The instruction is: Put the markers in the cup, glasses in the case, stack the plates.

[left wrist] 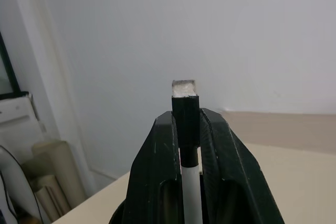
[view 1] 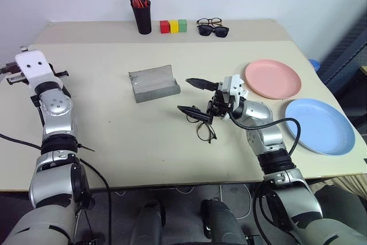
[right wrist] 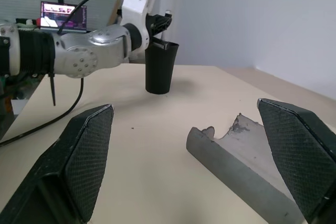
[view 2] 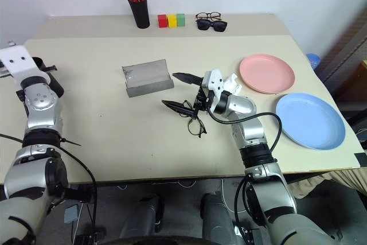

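1. Beige desk carries everything; a pale wall stands behind its far edge.
2. Light blue plate lies at the right edge; the salmon pink plate sits just beyond it, farther from the robot. The two lie side by side, not stacked.
3. Grey case rests open at the desk's middle, lid up, nothing inside.
4. Black cup stands at the far left of the desk, upright, seen in the right wrist view just below the left arm's wrist.
5. Left end effector is clenched on a white-bodied marker whose black cap sticks out past the fingertips. It hangs above the cup's rim.
6. Right end effector is released, fingers spread wide, pointing left over the middle of the desk, between the case and the pink plate.
7. Wire-framed glasses lie on the desk just below the right end effector's near finger; that finger does not touch them.
8. Far edge: a black pen holder with red-and-black markers, then red, yellow and green blocks, then two dark pairs of spectacles.
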